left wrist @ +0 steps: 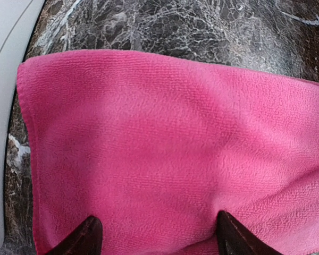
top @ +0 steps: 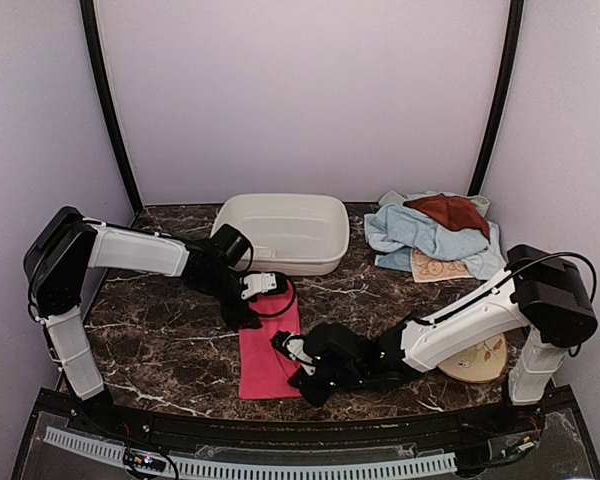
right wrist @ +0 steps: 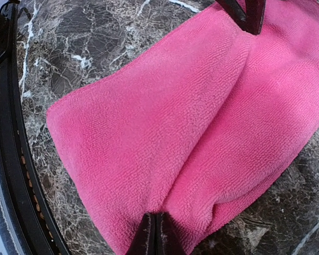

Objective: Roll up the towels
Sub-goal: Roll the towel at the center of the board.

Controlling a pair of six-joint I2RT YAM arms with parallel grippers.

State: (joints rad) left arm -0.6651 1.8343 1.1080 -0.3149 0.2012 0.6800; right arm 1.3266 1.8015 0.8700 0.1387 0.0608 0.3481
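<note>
1. Since rolling needs a flat strip, pink towel (top: 268, 355) lies lengthwise just in front of basin (top: 300, 262).
2. Left gripper (left wrist: 159, 240): jaws spread over the basin-side end, gripping nothing.
3. Right gripper (right wrist: 157, 236): pinched shut on the edge farthest from basin, probably to start the roll.

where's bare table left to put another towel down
Bare marble lies front left, between the left arm and the pink towel, and mid-right, between the basin, the towel pile and the right arm. Crowded: the front centre, where both arms meet over the pink towel, and the back right corner.

Fuzzy cloth pink towel (left wrist: 175, 149), glossy marbled table (left wrist: 175, 26)
</note>
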